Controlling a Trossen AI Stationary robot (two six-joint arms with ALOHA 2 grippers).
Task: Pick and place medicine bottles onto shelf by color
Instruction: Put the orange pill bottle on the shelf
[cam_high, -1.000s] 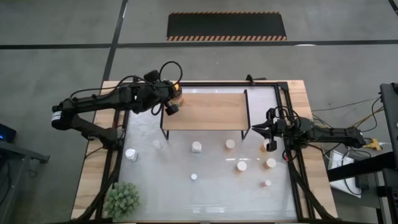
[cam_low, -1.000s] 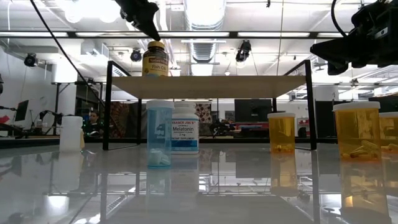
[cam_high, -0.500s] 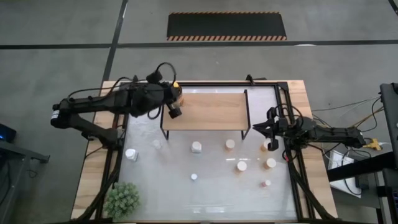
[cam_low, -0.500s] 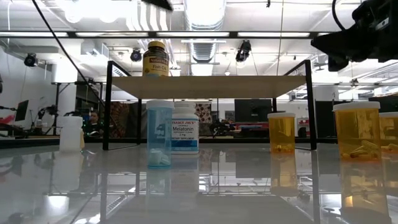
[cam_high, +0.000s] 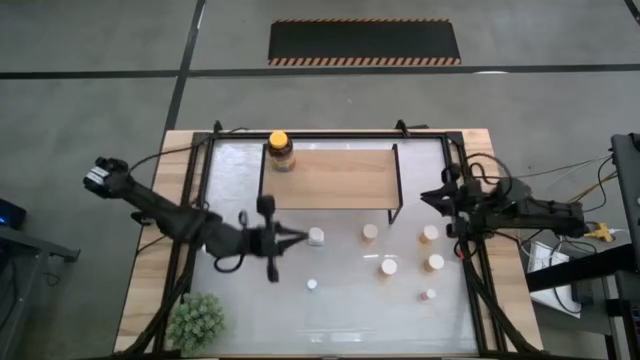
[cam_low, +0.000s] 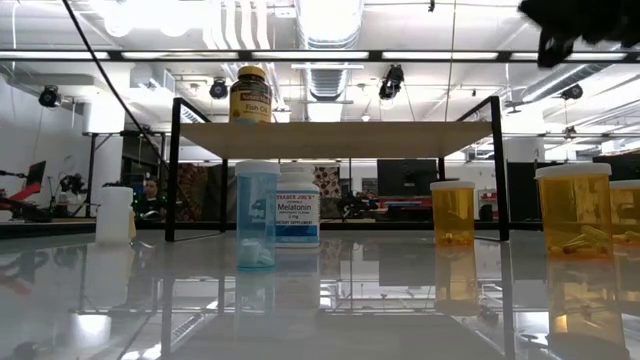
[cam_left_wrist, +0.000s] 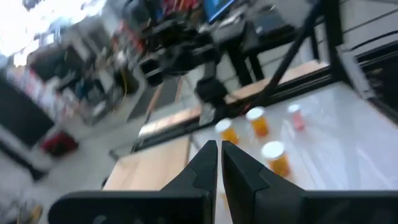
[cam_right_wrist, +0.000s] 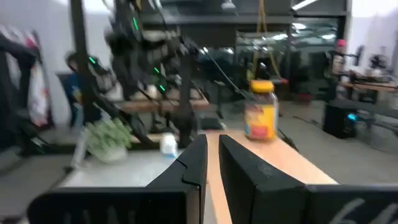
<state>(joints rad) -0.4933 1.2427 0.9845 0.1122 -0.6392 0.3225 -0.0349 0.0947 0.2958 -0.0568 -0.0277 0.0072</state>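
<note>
Bottles are the job, and you can see most of them down on the glossy table (cam_high: 340, 300). Your big amber jar (cam_high: 281, 151) with the yellow lid stands on the far left corner of the shelf (cam_high: 340, 180), upright and alone. Nothing is touching it.

Your left gripper (cam_high: 297, 238) is high over the table, in front of the shelf. Its two fingers are pressed together, and they hold nothing.

Your right gripper (cam_high: 428, 196) is rising near the right end of the shelf. Its fingers are nearly together too, with only a thin gap, and nothing is between them.

You have orange bottles with pale caps at the right: one (cam_high: 370, 232) near the shelf's front, one (cam_high: 430, 233) beside the right arm, and two more (cam_high: 389, 267) (cam_high: 435, 262) closer to the front. One tiny bottle (cam_high: 312, 284) sits in the middle, and another tiny one (cam_high: 431, 295) sits at the right.

A green plant (cam_high: 196, 320) sits at the front left corner.
</note>
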